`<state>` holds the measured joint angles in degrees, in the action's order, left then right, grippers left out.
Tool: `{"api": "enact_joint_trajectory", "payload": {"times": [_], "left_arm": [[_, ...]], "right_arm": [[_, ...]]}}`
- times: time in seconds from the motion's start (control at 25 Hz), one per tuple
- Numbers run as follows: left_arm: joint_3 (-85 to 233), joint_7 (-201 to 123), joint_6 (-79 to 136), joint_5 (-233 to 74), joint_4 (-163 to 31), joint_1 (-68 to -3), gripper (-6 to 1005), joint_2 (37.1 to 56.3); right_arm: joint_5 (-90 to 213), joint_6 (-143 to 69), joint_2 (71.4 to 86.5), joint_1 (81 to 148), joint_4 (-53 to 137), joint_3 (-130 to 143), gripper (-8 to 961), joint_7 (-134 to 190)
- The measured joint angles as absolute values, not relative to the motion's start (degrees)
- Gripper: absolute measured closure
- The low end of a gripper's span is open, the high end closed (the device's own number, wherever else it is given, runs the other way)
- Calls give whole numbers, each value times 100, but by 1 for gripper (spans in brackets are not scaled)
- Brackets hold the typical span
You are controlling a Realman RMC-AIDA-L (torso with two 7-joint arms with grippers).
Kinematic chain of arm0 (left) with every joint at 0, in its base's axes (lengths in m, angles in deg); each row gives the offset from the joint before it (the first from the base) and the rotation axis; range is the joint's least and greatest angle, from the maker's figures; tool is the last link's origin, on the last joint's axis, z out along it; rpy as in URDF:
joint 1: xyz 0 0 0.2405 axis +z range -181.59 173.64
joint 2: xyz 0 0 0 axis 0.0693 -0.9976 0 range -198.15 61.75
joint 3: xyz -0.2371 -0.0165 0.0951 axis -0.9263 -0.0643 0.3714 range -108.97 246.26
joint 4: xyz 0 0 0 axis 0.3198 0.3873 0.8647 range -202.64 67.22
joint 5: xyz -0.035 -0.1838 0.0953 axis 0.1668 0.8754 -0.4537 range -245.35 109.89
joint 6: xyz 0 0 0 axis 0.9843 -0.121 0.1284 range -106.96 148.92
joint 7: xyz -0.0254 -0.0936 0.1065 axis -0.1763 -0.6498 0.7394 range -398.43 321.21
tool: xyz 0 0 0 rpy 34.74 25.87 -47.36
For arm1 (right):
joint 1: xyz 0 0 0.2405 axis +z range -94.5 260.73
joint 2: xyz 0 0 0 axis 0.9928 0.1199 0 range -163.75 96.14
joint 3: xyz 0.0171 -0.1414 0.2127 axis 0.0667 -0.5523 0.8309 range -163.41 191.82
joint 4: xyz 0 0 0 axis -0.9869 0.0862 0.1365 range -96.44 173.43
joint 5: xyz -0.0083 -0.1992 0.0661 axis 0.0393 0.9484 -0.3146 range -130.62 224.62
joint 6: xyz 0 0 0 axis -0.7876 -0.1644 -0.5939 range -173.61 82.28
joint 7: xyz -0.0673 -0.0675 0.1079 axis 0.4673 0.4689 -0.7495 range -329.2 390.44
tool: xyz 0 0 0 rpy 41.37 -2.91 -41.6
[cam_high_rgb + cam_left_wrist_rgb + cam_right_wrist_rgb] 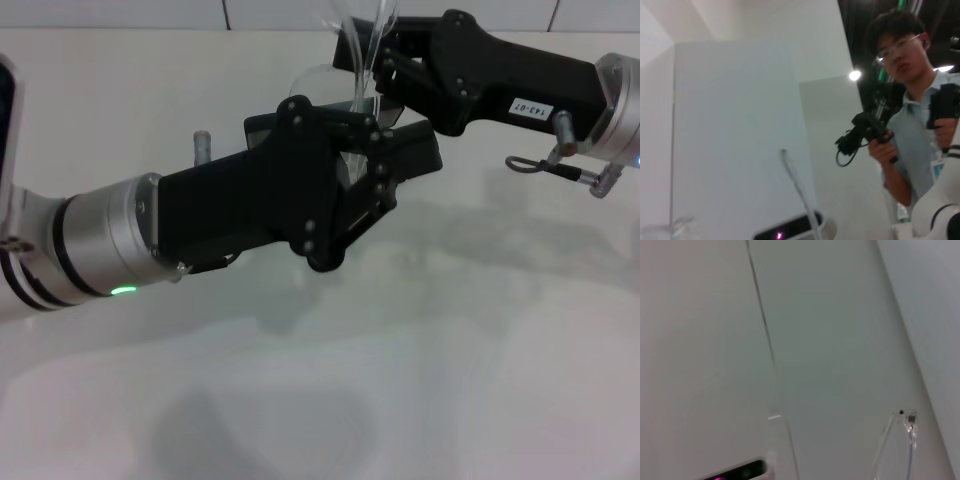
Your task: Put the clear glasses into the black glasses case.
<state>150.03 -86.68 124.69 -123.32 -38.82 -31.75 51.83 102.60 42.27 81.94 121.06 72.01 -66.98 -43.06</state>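
Observation:
In the head view my left gripper reaches in from the left and is shut on the clear glasses, holding them above the table. Its black hand hides part of the glasses. My right gripper comes in from the right, just above the left one, also shut on the clear glasses. The glasses' temples stick upward and the lens curves down toward my left gripper. A clear temple shows in the left wrist view, and temple tips in the right wrist view.
The white table spreads out below both arms, with a white wall behind it. In the left wrist view a person stands beyond the table holding black hand controllers.

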Motion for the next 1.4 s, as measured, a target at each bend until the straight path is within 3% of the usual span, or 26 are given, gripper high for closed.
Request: {"api": "enact_joint_trajectory", "payload": {"times": [1.4], "left_arm": [[14507,-9194,12100,-12427,-3763,-3027,950,5106]], "right_arm": [[10433,3598,8129,12081,7283,-6700,824,-4054]]}}
